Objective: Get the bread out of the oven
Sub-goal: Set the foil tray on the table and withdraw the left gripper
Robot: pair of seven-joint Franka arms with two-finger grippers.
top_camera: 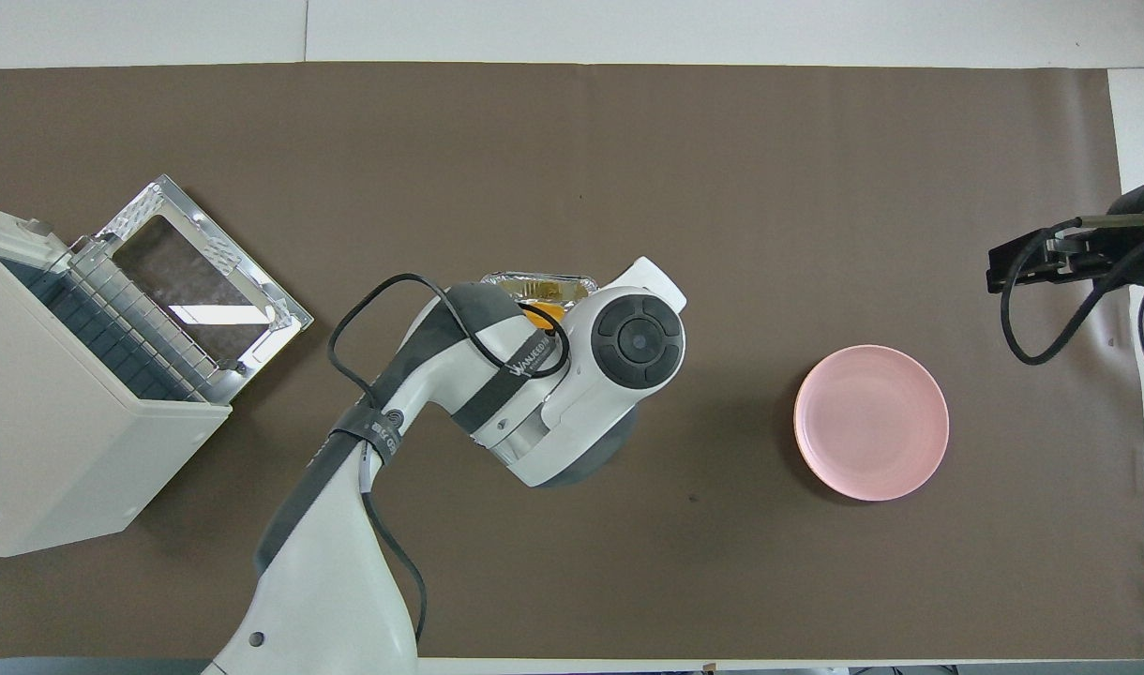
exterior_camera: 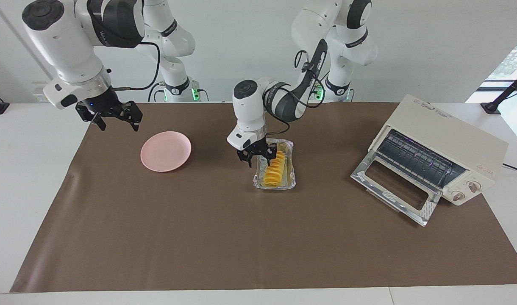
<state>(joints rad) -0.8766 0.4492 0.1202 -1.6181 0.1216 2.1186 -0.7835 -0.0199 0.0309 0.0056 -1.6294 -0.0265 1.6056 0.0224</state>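
Bread point(exterior_camera: 275, 167) lay close by my left gripper point(exterior_camera: 255, 157), already out of the oven point(exterior_camera: 443, 159) and sitting in the foil tray point(exterior_camera: 275, 183) on the desk point(exterior_camera: 241, 237). The loaf's long axis ran away from the robots, and the gripper hung by the end of it closest to them, fingers parted and both off to one side of the loaf; I could not tell whether they touched it, and they had hold of nothing that I could see. From above, the arm's own wrist hid all but a sliver of tray and loaf, so I judged contact from the facing view alone.

The left arm was plainly the nearer one. My right gripper point(exterior_camera: 114, 115) waited in the air, well apart, by the pink plate point(exterior_camera: 165, 151) toward its own end of the desk, with fingers apart and empty. The oven stood off to the left arm's end with its glass door point(exterior_camera: 396, 186) dropped open. Only the tray's crinkled walls crowded the loaf; I reckoned they could snag a finger.
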